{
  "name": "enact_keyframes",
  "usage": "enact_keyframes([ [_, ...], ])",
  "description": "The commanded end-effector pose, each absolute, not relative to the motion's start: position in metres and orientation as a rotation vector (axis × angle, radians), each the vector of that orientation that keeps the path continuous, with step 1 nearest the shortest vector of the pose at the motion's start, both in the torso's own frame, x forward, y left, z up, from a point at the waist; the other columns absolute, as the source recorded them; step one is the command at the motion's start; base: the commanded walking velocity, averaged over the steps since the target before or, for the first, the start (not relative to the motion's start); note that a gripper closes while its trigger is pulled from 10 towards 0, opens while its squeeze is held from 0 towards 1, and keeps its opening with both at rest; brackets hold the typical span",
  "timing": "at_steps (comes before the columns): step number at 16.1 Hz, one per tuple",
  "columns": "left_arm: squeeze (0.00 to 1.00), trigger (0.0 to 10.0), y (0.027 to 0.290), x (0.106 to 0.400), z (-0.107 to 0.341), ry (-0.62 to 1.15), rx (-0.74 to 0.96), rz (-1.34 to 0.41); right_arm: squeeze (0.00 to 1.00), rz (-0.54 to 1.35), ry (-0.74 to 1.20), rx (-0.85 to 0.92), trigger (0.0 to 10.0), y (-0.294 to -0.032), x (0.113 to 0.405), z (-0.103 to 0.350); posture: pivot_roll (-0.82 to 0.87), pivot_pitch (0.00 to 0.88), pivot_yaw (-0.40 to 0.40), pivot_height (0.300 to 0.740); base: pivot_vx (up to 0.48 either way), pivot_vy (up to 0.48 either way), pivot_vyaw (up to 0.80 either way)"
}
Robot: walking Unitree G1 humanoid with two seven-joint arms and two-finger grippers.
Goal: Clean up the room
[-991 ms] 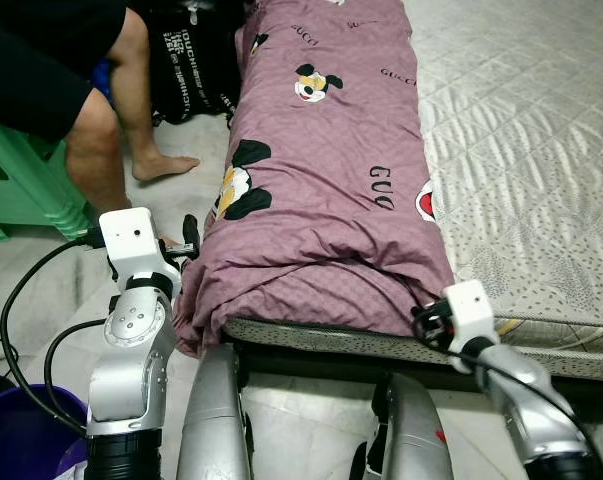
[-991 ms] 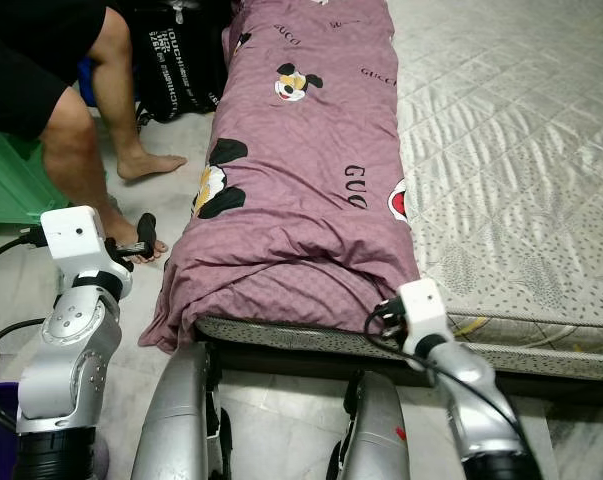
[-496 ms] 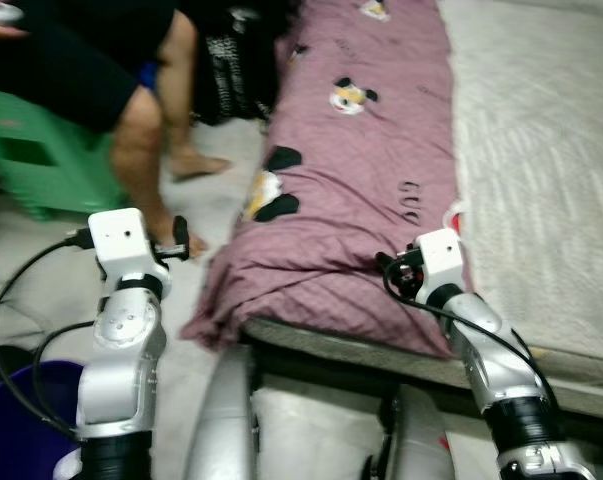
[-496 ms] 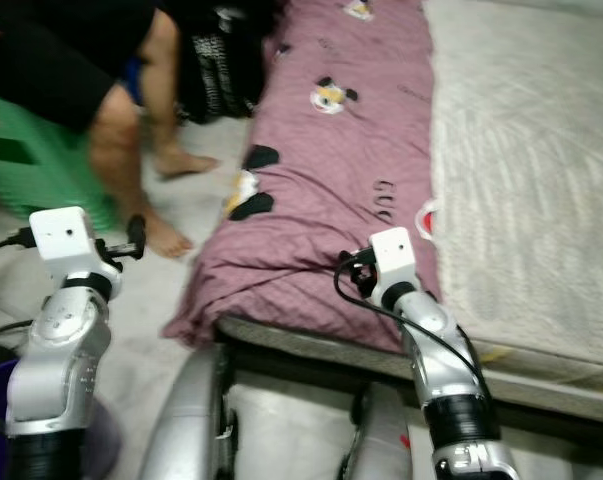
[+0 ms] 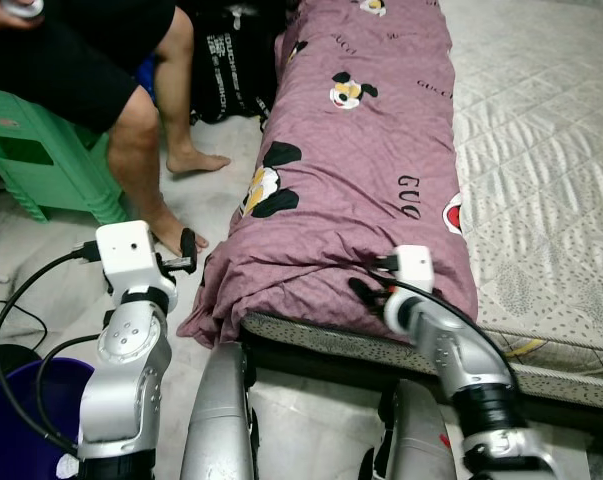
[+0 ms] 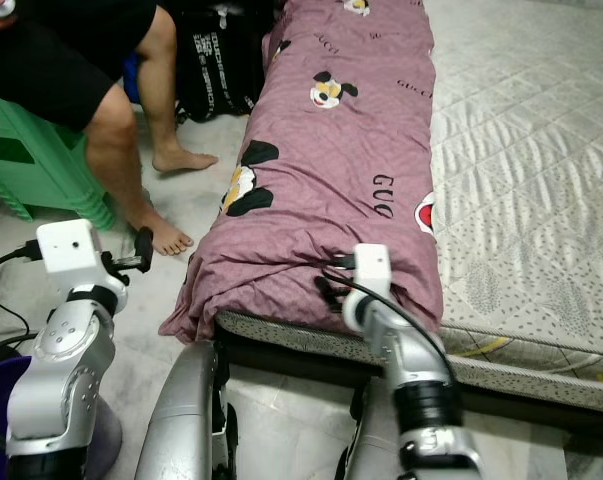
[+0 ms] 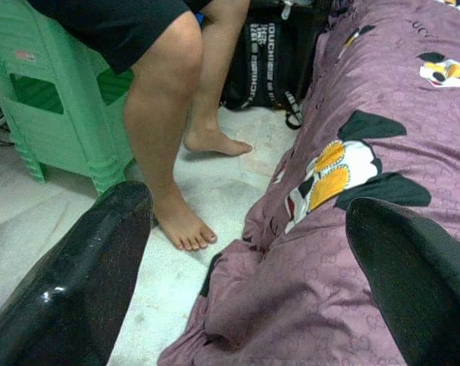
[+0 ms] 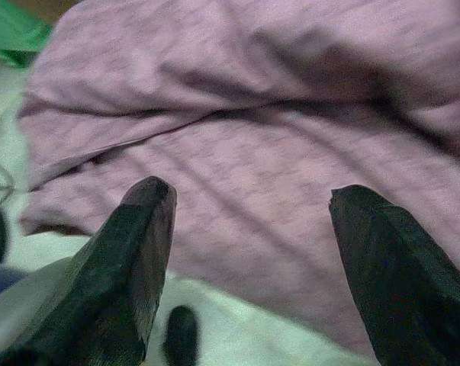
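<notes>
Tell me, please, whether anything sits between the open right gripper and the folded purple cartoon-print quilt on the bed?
Nothing visible does. The right gripper hangs open just off the near hanging edge of the purple cartoon-print quilt, with only air between its fingers and the fabric.

"GUCCI" repeats across the purple quilt (image 5: 371,150) — the black bag's (image 5: 226,70) white lettering seems unreadable.

**Even indoor light, soft wrist views**

Both eye views are evenly lit and fairly sharp. The purple quilt (image 5: 351,160) casts dark shadow under its folds. The right wrist view is blurred, its black fingers (image 8: 130,267) out of focus.
</notes>
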State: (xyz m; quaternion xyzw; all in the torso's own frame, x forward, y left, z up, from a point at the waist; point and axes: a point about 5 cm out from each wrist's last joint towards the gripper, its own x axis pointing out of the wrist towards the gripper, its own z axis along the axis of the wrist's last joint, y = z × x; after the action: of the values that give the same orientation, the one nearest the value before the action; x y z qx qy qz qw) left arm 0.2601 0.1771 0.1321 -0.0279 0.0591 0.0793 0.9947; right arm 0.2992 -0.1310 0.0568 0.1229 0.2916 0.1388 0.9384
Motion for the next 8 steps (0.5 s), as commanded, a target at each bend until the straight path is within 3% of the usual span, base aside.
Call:
enact_keyframes([
  [1,0.00,10.0,0.176,0.256,0.132,0.132,-0.068,0.147,0.00,0.266,0.622,0.339,10.0,-0.118,0.297,0.057,0.19,0.172,0.022,0.586,0.000,0.000,0.00],
  [4,0.00,10.0,0.174,0.248,0.133,0.145,-0.078,0.137,0.00,0.185,0.649,0.525,10.0,-0.097,0.304,0.056,0.21,0.197,0.026,0.586,0.000,0.000,0.00],
  [8,0.00,10.0,0.179,0.240,0.133,0.167,-0.075,0.155,0.00,0.085,0.447,0.641,10.0,-0.096,0.344,0.083,0.23,0.222,0.029,0.586,0.000,0.000,0.00],
])
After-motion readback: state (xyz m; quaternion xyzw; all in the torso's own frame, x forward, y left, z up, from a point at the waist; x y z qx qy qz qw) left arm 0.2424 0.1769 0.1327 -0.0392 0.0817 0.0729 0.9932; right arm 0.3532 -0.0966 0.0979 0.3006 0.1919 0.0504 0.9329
